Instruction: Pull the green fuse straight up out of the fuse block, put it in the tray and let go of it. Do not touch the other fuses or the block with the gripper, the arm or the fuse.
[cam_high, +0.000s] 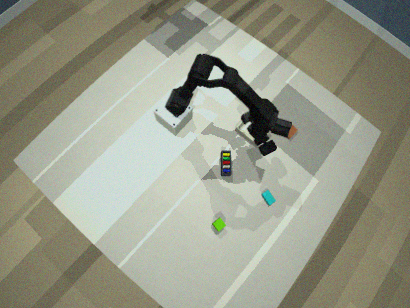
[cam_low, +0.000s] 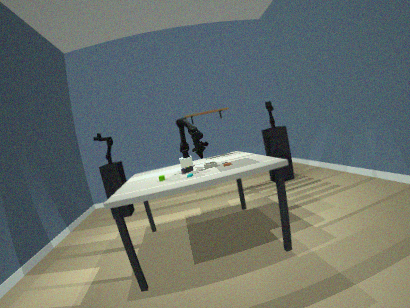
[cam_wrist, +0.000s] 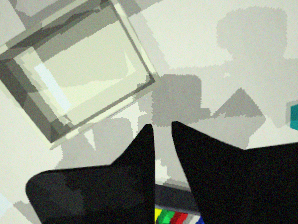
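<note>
The fuse block (cam_high: 226, 163) lies in the middle of the table and holds a row of coloured fuses. The green fuse (cam_high: 226, 157) sits second from its far end, next to a yellow one. In the wrist view the block (cam_wrist: 177, 210) shows at the bottom edge behind the fingers, with the green fuse (cam_wrist: 167, 217) still seated in it. My gripper (cam_high: 267, 147) hangs above the table to the right of the block and apart from it. Its fingers stand close together with nothing between them. The shallow pale tray (cam_wrist: 82, 75) lies at the upper left of the wrist view; in the top view the arm mostly hides it.
A cyan block (cam_high: 268, 197) and a green cube (cam_high: 218, 224) lie nearer the front of the table. An orange block (cam_high: 292, 131) lies right beside the wrist. The arm's white base (cam_high: 173, 117) stands at the back left.
</note>
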